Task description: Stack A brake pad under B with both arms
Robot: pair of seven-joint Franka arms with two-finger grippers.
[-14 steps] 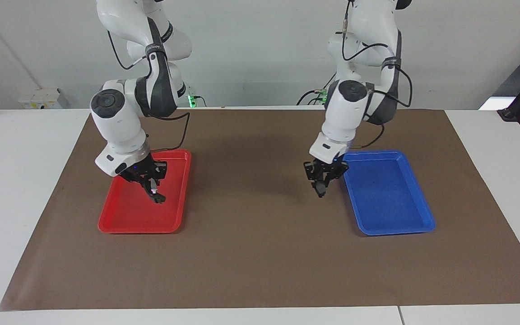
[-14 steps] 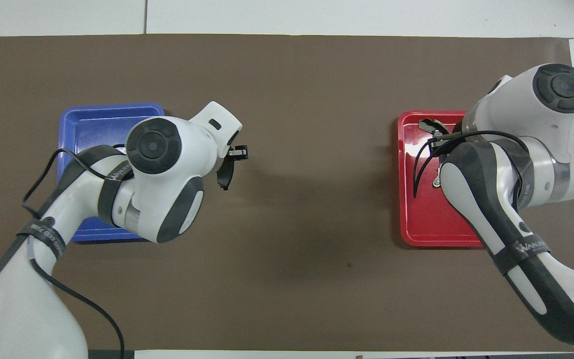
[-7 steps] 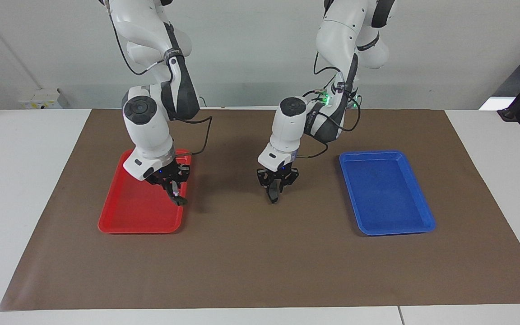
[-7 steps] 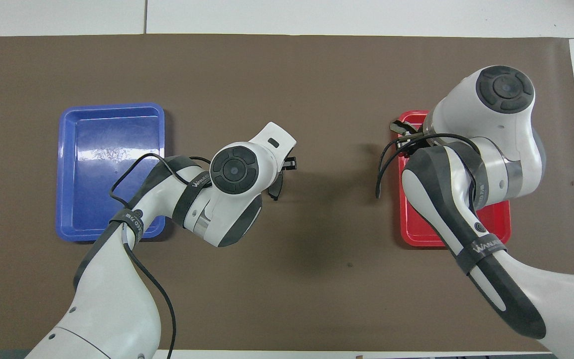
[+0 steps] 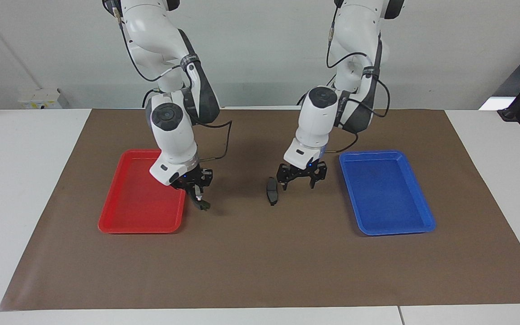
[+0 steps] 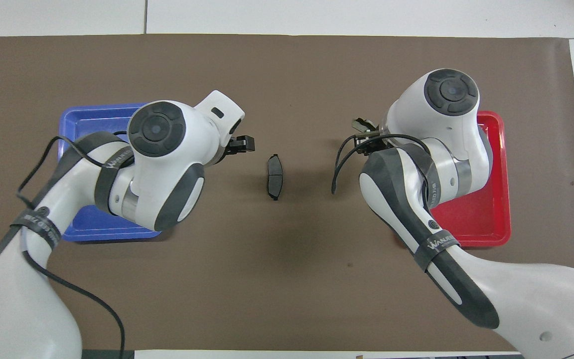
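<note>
A short dark brake pad (image 5: 271,197) lies flat on the brown mat (image 5: 260,271) mid-counter. Beside it, toward the blue tray (image 5: 415,224), the left claw (image 5: 300,178) hangs open; toward the red tray (image 5: 106,223), the right claw (image 5: 198,197) grips the crescent pad (image 5: 203,205).

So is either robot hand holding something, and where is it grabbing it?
The right end effector holds B by its upper end; the rest hangs down. The left end effector is open, holding nothing.
</note>
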